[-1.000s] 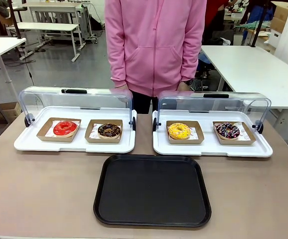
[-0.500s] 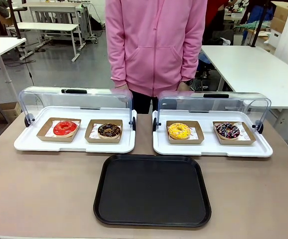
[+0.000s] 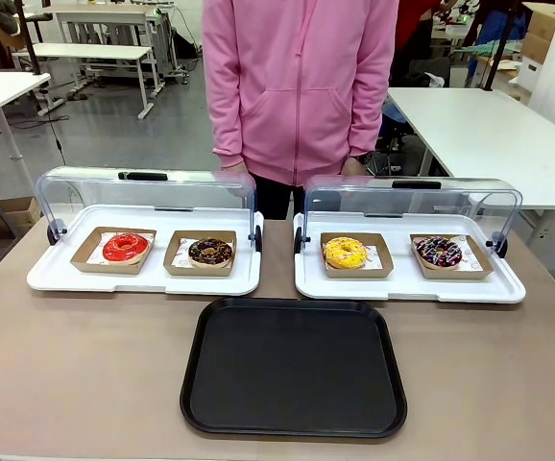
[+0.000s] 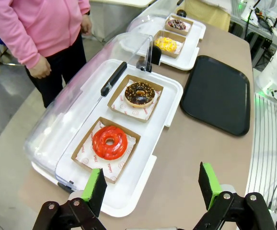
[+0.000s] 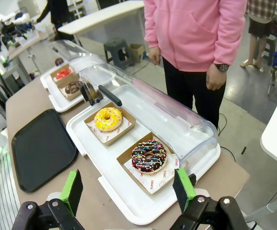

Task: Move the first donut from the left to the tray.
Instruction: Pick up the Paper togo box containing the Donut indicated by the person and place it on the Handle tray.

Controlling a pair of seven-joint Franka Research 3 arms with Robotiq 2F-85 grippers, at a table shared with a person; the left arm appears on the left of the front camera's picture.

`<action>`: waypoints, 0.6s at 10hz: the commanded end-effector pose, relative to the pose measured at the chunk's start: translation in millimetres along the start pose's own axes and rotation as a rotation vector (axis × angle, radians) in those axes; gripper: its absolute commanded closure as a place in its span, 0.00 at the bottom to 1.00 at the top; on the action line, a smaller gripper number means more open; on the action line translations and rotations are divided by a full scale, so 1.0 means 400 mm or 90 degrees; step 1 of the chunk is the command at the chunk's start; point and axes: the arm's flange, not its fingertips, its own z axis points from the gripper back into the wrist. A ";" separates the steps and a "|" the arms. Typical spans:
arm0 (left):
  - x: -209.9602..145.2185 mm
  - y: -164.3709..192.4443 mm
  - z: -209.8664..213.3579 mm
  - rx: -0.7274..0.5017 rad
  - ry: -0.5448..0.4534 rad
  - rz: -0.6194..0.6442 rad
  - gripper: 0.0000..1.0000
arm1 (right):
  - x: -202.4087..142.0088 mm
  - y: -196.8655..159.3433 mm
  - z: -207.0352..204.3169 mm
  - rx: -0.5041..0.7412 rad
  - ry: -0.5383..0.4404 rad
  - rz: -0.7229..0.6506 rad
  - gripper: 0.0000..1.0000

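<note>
The left gripper (image 4: 153, 187) hung above the table with its fingers spread wide and nothing between them. The red donut (image 4: 109, 142) lay ahead of it and below, a little off toward the finger at the left of its own wrist view rather than centred in the gap. The donut sat on white paper in its cardboard box (image 4: 82, 152), at the near end of the white display tray (image 4: 143, 165), with the chocolate donut (image 4: 139, 93) next in line beyond it.

Being a ring, the donut had no long axis to line up on. The box did, and its sides ran skewed to the line between the fingers. The clear lid (image 4: 66, 115) appeared to be swung back toward the person, leaving the donut open from above, though its front edge was hard to place through the plastic.

The black tray (image 4: 217, 93) lay farther ahead, on the other finger's side and beyond the white tray's edge. From there the carry would probably run forward and across.

The right gripper (image 5: 128, 189) was also spread and empty. The sprinkled donut (image 5: 149, 155) lay just ahead of it, and the red one sat well beyond at the far end of the row, so the left arm was plainly the nearer.
</note>
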 end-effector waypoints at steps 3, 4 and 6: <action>0.004 -0.003 0.003 0.000 -0.004 -0.006 0.00 | 0.005 0.008 0.005 0.003 -0.005 0.004 0.00; 0.004 -0.003 0.003 0.000 -0.004 -0.006 0.00 | 0.005 0.008 0.005 0.003 -0.005 0.004 0.00; 0.004 -0.003 0.003 0.000 -0.004 -0.006 0.00 | 0.005 0.008 0.005 0.003 -0.005 0.004 0.00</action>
